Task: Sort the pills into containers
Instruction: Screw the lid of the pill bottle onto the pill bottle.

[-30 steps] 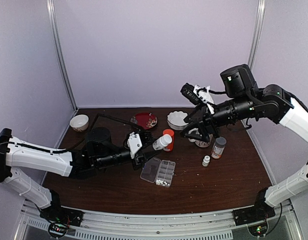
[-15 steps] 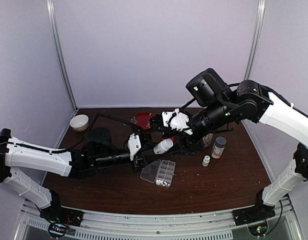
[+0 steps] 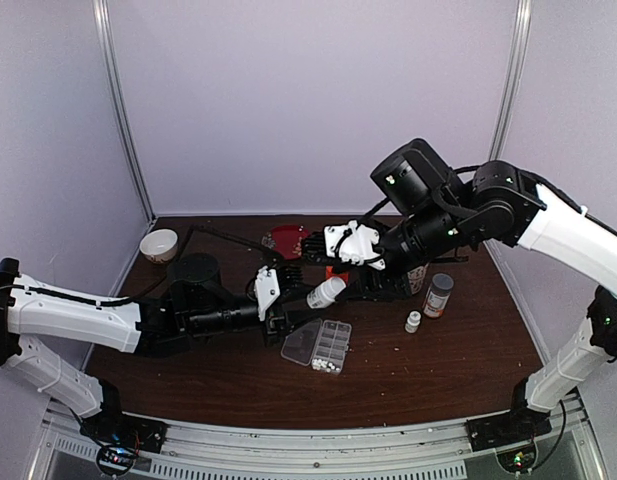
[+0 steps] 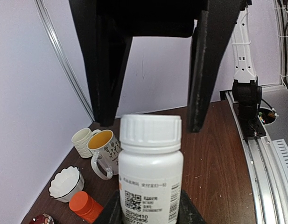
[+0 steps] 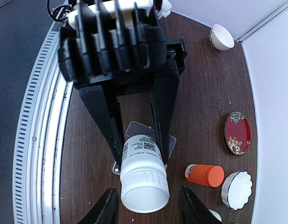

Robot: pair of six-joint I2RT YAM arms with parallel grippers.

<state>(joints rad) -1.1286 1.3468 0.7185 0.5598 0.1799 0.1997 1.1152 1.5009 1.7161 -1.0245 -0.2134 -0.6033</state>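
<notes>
the left tool (image 3: pixel 294 310) is closed on the body of a white bottle (image 4: pixel 151 186). the bottle is held tilted, cap end up, above the middle of the counter (image 3: pixel 448 370), with its white cap (image 4: pixel 151 133) turned toward the right arm. the right tool (image 5: pixel 146 205) is partly open, with one finger set on either side of the cap. only slim gaps are seen between the fingers and the cap, and no firm contact can be made out.

below the bottle, the clear pill organizer (image 3: pixel 320 342) lies flat with its lid swung open, toward the near edge of the counter. a few white pills (image 3: pixel 326 366) are seen at its near end; whether they lie in the cells or on the counter cannot be told.

an orange bottle (image 5: pixel 204 175) is found just beside a scalloped white bowl (image 5: pixel 237 190), and a red plate (image 5: pixel 238 133) lies near the far edge. two mugs (image 4: pixel 99 147) stand touching beyond the bowl. a grey-capped bottle (image 3: pixel 438 295) and a small white bottle (image 3: pixel 413 321) stand upright to the right of the organizer. a small bowl (image 3: pixel 159 244) sits at the far left corner.
</notes>
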